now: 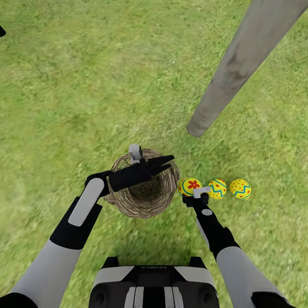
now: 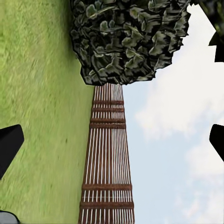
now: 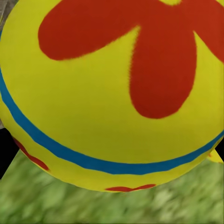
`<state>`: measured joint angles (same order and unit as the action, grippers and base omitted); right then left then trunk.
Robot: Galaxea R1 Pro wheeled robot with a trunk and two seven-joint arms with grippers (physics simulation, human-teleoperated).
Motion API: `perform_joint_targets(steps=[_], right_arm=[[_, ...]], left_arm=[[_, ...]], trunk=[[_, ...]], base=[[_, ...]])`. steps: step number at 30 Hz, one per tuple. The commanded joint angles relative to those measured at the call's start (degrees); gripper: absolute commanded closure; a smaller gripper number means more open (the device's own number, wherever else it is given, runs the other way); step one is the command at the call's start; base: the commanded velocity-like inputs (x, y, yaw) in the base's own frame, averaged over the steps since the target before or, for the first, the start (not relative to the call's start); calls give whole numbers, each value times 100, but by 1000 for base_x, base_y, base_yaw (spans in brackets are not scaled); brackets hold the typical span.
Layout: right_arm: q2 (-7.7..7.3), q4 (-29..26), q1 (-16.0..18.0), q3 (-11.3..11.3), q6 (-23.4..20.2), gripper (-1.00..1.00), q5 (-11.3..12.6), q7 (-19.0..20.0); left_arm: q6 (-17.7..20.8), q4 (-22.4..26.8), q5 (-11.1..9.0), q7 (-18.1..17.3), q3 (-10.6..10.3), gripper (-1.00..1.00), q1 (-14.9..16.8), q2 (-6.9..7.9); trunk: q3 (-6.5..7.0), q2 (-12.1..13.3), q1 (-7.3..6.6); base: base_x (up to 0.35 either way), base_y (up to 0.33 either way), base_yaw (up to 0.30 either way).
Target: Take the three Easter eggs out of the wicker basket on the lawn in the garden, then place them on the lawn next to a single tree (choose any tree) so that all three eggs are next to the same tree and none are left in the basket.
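Your right gripper [image 1: 191,191] is clamped on the smooth flower-marked egg [image 1: 189,186], low over the lawn [image 1: 64,85] beside the empty open-weave wicker basket [image 1: 128,205]; a jerky release could roll it. Your left gripper [image 1: 164,161] hangs apart over the rim. Two zigzag eggs [image 1: 217,188] [image 1: 240,189] lie beyond, near the pale trunk [image 1: 239,64].

Open lawn [image 1: 77,85] all round; tree trunk [image 1: 239,64] blocks far right. Three eggs [image 1: 217,188] crowd the grass right of basket [image 1: 145,201] (left arm [image 1: 85,205] lies across its mouth).
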<state>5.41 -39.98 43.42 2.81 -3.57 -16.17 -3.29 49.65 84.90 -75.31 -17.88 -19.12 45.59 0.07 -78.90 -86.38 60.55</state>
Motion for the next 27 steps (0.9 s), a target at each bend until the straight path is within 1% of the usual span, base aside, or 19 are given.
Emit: perform_joint_targets(steps=[1, 4, 8, 10, 11, 12, 13, 14, 15, 17, 18, 20, 21, 22, 23, 24, 25, 26, 27], right_arm=[[5, -9, 0, 18, -30, 100, -51, 4], [16, 27, 0, 18, 144, 100, -52, 4], [17, 68, 0, 18, 366, 100, -61, 3], [28, 76, 0, 18, 373, 100, -60, 3], [29, 79, 0, 18, 374, 100, -61, 2], [30, 88, -2, 18, 380, 100, -64, 3], [34, 110, -1, 18, 382, 100, -70, 3], [33, 124, 0, 18, 383, 100, -75, 4], [31, 135, 0, 18, 383, 100, -77, 2], [31, 139, 0, 18, 384, 100, -78, 2], [31, 139, 0, 18, 386, 100, -79, 3], [31, 140, 0, 18, 389, 100, -79, 4], [31, 140, 0, 18, 387, 100, -79, 4], [31, 140, 0, 18, 389, 100, -79, 2], [31, 140, 0, 18, 389, 100, -79, 1], [31, 142, 0, 18, 390, 100, -79, 3], [31, 151, 0, 18, 391, 100, -79, 3], [31, 164, 0, 18, 392, 100, -79, 3], [31, 178, 0, 17, 392, 100, -79, 4]], left_arm=[[17, -1, 8, -22, -2, -100, 3, -10], [21, 8, 7, -30, -5, -100, 3, -47], [29, 24, -1, -46, -146, -100, 24, -60], [46, 33, -8, -103, -44, -100, 48, 8], [67, 47, -18, -157, 204, -100, 53, 94], [211, 61, -31, -246, 473, -100, 54, 253], [486, 66, -39, -469, 742, -100, 55, 474], [616, 68, -42, -729, 984, -100, 55, 643], [719, 68, -44, -1244, 1355, -100, 46, 886], [767, 65, -45, -1643, 1612, -100, 40, 1222], [785, 64, -50, -1740, 1698, -100, 39, 1414], [803, 62, -58, -1789, 2020, -100, 33, 1642], [810, 62, -60, -1797, 2257, -100, 21, 1714], [820, 62, -62, -1803, 2611, -100, -4, 1773], [827, 59, -62, -1805, 2843, -100, -21, 1835], [830, 52, -62, -1806, 3037, -100, -36, 1978], [829, 35, -67, -1806, 3122, -100, -50, 2159], [828, 22, -69, -1806, 3158, -100, -59, 2255], [827, 13, -70, -1806, 3284, -100, -68, 2336]], trunk=[[-20, -43, 23], [-74, -163, 88], [-146, -324, 176], [-182, -404, 220], [-200, -444, 242], [-218, -484, 264], [-236, -524, 286], [-254, -564, 308], [-272, -604, 330], [-308, -685, 374], [-326, -725, 396], [-362, -805, 440], [-380, -845, 462], [-397, -885, 484], [-415, -925, 506], [-433, -965, 528], [-451, -1006, 550], [-469, -1046, 572], [-487, -1086, 594]], base=[[0, 0, 0], [0, 0, 0], [0, 0, 0], [0, 0, 0], [0, 0, 0], [0, 0, 0], [0, 0, 0], [0, 0, 0], [0, 0, 0], [0, 0, 0], [0, 0, 0], [0, 0, 0], [0, 0, 0], [0, 0, 0], [0, 0, 0], [0, 0, 0], [0, 0, 0], [0, 0, 0], [0, 0, 0]])
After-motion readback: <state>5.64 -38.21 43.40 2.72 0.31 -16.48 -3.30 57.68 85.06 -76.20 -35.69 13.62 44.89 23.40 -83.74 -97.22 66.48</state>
